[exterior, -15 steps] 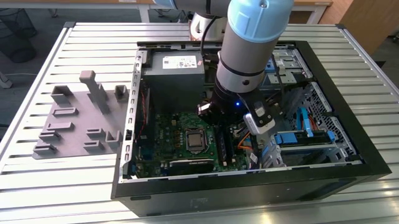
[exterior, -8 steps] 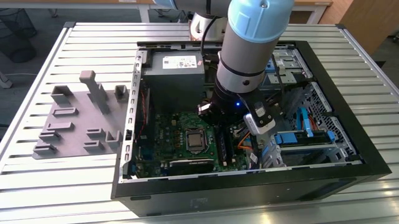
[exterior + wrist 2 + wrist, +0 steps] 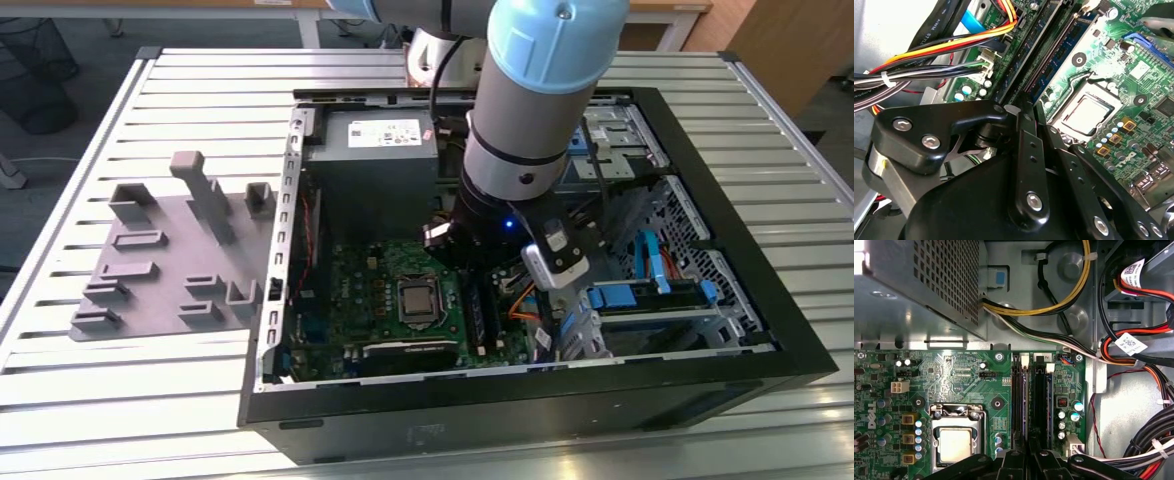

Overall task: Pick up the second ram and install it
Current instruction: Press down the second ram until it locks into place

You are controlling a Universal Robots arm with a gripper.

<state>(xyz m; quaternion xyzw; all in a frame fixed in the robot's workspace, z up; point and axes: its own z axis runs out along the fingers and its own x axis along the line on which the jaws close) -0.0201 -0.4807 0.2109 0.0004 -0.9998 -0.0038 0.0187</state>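
The second ram [image 3: 1025,405] shows as a thin strip standing on edge along one black slot rail on the green motherboard [image 3: 954,375]. In the second wrist view its blue-green face [image 3: 1054,60] runs away from the fingers. My gripper [image 3: 1029,452] is low over this strip, its black fingers [image 3: 1024,150] drawn close on either side of the strip's near end. A second black slot rail [image 3: 1042,405] lies right beside it. In the exterior view the gripper [image 3: 483,275] reaches down inside the open computer case, just to the exterior view's right of the processor socket [image 3: 419,303].
The grey holder tray [image 3: 147,270] with upright blocks lies on the slatted table at the exterior view's left. A metal power supply box [image 3: 374,150] fills the case's far end. Bundled coloured cables [image 3: 1134,355] and drive cages [image 3: 654,300] crowd the side beyond the slots.
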